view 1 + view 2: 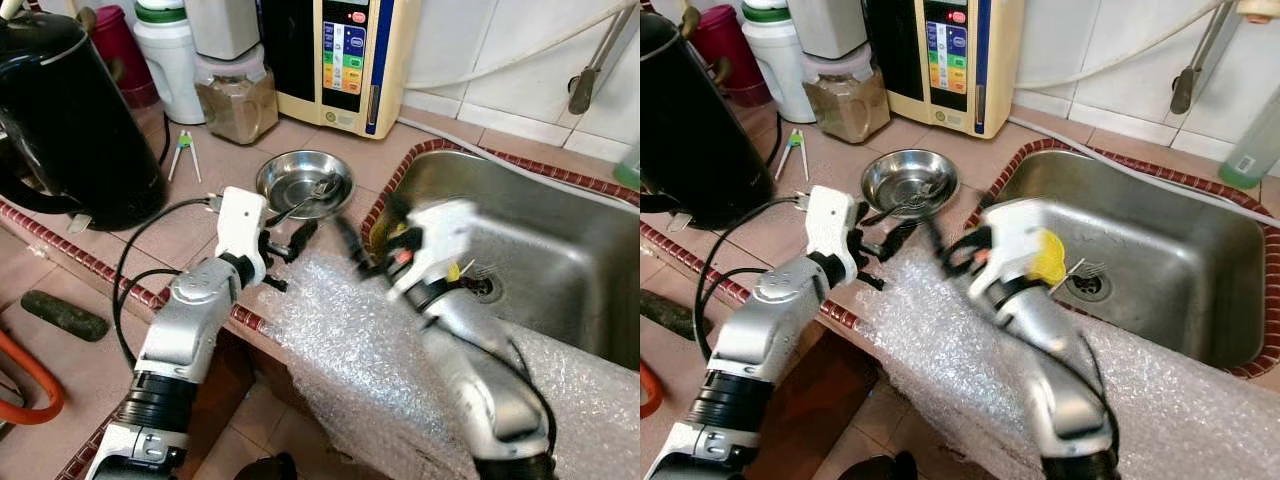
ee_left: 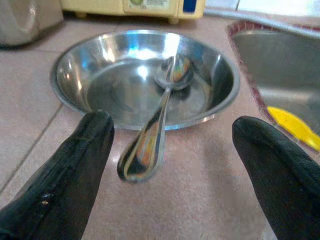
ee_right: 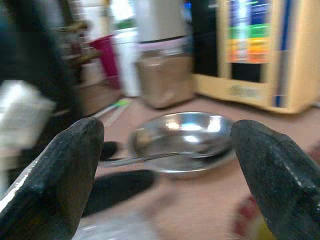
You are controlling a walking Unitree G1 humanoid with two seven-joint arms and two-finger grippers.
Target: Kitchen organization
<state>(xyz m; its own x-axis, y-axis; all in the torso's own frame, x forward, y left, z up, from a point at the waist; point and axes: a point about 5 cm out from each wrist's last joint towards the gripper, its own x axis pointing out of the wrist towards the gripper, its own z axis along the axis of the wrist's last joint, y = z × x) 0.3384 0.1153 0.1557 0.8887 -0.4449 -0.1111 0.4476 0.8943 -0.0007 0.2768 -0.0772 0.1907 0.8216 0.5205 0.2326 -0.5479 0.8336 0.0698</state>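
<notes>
Tiled kitchen surface [image 1: 300, 140]: left hand [image 1: 290, 248] spread wide around the spoon [image 2: 150, 135] handle overhanging the steel bowl [image 1: 290, 180], easy grab; right hand [image 1: 945, 245] wide too, hovering near

A kitchen tabletop [image 1: 320, 150] of pinkish-brown tiles, edged in small red-and-white mosaic trim [image 1: 60, 250], runs beneath a wall of white tiles [image 1: 500, 50]. A stainless steel sink [image 1: 1200, 270] is set into it on the right, its drain [image 1: 1090, 285] visible. Bubble wrap [image 1: 350, 350] drapes over the front edge. Along the wall stand a black electric kettle [image 1: 70, 120], a cream water purifier [image 1: 340, 60] and a jar of brown powder [image 1: 235, 100]. Daylight glints off the steel.
</notes>
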